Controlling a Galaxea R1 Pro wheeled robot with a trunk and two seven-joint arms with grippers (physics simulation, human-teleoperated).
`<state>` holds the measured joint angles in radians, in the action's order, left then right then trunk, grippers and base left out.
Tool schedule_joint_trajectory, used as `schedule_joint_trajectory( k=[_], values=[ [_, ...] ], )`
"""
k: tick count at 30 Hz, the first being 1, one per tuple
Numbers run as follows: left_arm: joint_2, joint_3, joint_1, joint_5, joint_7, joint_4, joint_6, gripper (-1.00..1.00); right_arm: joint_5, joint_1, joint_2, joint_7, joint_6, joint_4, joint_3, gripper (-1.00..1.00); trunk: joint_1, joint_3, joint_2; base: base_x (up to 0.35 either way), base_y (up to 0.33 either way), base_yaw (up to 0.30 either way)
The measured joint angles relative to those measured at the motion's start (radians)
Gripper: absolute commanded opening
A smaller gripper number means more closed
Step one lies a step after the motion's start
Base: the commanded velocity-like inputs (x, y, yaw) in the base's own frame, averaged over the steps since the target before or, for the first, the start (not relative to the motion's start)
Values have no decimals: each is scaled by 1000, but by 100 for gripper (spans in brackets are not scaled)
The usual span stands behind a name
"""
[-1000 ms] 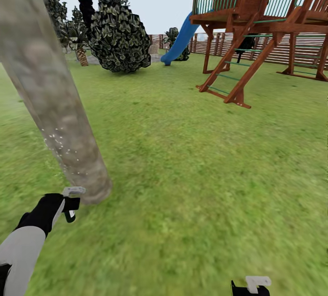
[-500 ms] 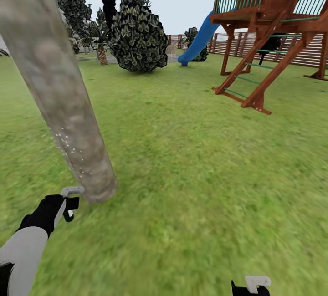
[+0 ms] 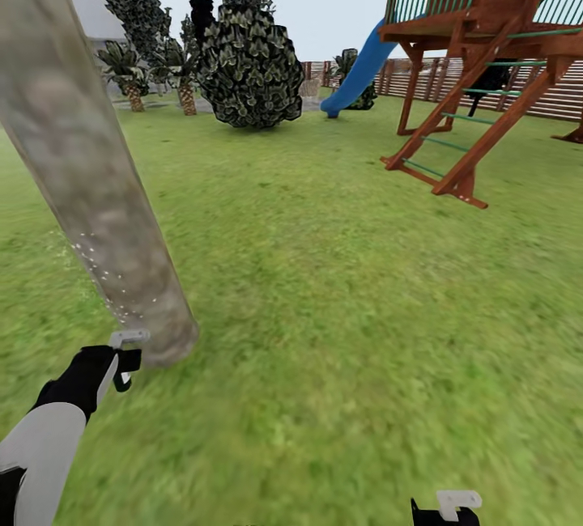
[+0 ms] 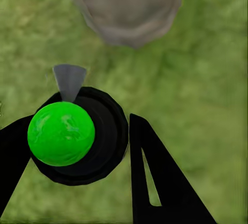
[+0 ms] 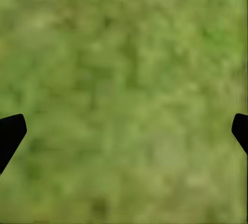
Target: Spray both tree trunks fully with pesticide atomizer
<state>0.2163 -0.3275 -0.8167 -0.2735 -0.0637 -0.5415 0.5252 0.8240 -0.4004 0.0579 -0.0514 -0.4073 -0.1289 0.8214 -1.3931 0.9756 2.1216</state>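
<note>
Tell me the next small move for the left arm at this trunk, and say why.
Probably raise the left claw a little and keep spraying. It grips the pesticide atomizer with its nozzle aimed at the base of the tree trunk, close by. The whitish pesticide specks sit in one low patch on the bark; the trunk above looks bare, so coverage seems far from complete.

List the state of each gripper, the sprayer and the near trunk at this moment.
left gripper: shut on the pesticide atomizer, nozzle toward the trunk base.
right gripper: open, holding nothing, above grass.
tree trunk: whitish pesticide specks on the lower part; upper bark bare.
</note>
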Motion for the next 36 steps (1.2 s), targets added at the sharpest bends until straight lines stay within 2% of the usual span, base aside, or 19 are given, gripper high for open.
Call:
schedule_joint_trajectory(
  k=[3,7,21,33,36],
  values=[
    [2,1,0,-4,5,-2,2,-100,0,0,0,0,0,1,0,100,0,0,0,0,-277,276],
    [1,-1,0,-4,67,5,3,-100,0,0,0,0,0,1,0,100,0,0,0,0,-277,276],
    [-6,-3,0,-2,72,9,1,-100,0,0,0,0,0,1,0,100,0,0,0,138,-276,33],
    [-7,-3,2,-1,73,10,-1,-100,0,0,0,0,0,1,0,100,0,0,0,223,-215,265],
    [-8,-5,24,3,60,-1,1,-100,1,0,0,1,0,2,0,100,0,0,0,100,-57,277]
  ],
)
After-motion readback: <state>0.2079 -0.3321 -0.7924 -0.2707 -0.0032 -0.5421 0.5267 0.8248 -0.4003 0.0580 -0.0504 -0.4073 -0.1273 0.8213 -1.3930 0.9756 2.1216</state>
